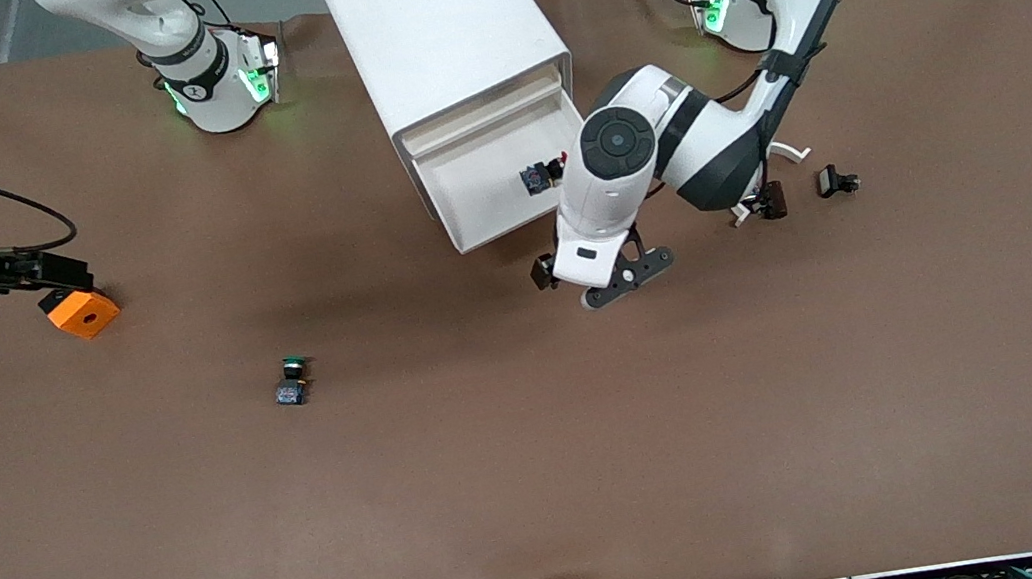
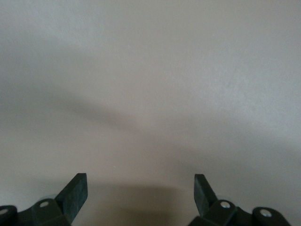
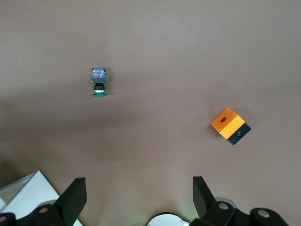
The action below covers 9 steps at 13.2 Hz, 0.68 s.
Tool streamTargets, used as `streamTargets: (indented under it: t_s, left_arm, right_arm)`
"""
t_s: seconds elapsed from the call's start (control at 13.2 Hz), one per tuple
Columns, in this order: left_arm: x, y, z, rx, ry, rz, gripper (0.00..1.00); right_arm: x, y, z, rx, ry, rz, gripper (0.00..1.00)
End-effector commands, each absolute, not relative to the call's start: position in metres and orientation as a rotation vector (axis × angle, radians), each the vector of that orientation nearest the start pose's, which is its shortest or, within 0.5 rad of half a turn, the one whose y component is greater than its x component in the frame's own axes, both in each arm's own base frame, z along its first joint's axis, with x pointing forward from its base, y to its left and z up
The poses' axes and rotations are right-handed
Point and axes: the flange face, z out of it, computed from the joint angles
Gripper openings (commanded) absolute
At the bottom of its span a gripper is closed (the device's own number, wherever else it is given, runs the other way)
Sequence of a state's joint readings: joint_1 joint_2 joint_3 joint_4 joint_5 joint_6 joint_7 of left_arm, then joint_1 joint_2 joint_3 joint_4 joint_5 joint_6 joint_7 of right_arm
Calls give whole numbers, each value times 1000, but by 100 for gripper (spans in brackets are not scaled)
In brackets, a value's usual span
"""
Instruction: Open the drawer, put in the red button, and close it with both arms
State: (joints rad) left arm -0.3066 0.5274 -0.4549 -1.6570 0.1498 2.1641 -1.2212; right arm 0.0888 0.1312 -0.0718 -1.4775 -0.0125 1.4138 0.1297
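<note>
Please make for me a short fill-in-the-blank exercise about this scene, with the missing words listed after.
1. The tiny red-capped push button lies inside the pulled-out top ____ of the white boxy cabinet.
2. The left arm's black tool has its fingers ____ and holds nothing.
3. The push button on the bare brown table has a ____ cap.
4. The block below the right arm is ____ in colour.

Missing words: drawer; open; green; orange
</note>
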Motion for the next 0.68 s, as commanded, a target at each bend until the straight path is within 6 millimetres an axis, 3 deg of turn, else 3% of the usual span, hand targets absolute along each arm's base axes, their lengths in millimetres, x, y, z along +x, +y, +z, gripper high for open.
streamTargets:
  t_s: [0.0,0.38,0.61]
  left_arm:
    - [507,-445,316,-3133,-748,81,100]
    - [467,-465,296,-3111,-676,116,100]
    - [451,-476,292,-3087,-697,128,100]
  right_arm:
    - [563,-2,586,-3184,152,314,100]
    - [563,-29,582,-3167,82,330,100]
    - [562,-46,580,-3153,156,342,100]
